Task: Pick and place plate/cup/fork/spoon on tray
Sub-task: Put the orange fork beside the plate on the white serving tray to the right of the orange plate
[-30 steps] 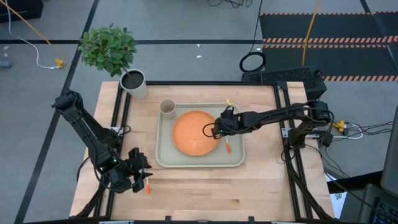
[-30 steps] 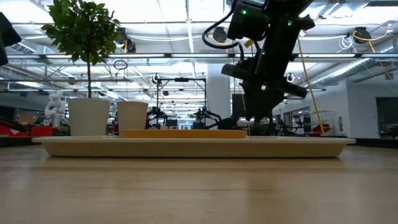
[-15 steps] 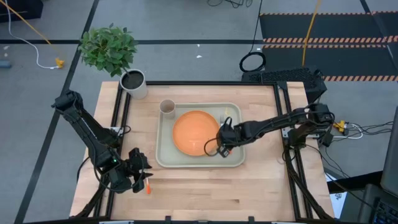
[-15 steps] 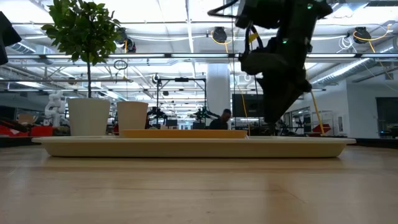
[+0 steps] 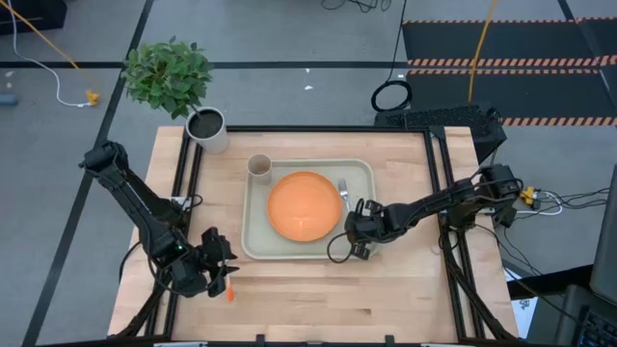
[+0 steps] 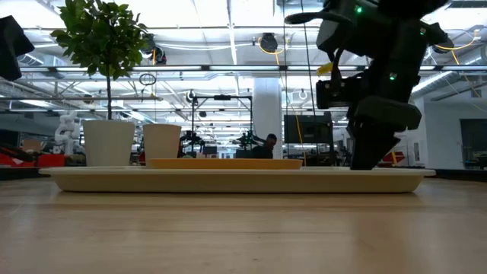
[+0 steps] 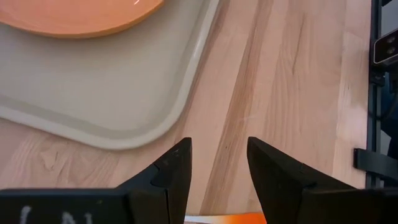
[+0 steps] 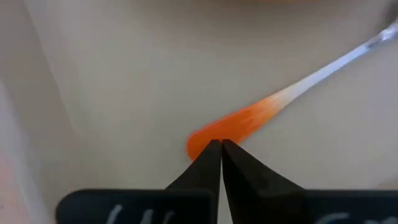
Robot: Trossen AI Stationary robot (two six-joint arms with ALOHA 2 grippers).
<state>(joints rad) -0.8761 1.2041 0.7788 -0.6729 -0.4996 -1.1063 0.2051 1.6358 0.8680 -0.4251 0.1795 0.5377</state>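
My right tool sits low over the near right corner of the tray in the high view. The fork lies on the tray floor just right of the plate, tines pointing away, and the cup stands at the far left corner. My left tool waits over the worktop near its front left, with the orange handle of what I take for the spoon just beside it.

From the low view, the right arm hangs over the tray's right end; I cannot see the fork behind the rim.

Through the left wrist, that tool's fingers stand spread and empty, with an orange strip at the frame's lower edge.

Through the right wrist, the fingers are pressed together, tips at the fork's orange handle end, holding nothing I can see.

I judge the remaining spoon light, stiff and thin, lying flat, with slippery metal: I would pinch across the orange handle near mid-length.
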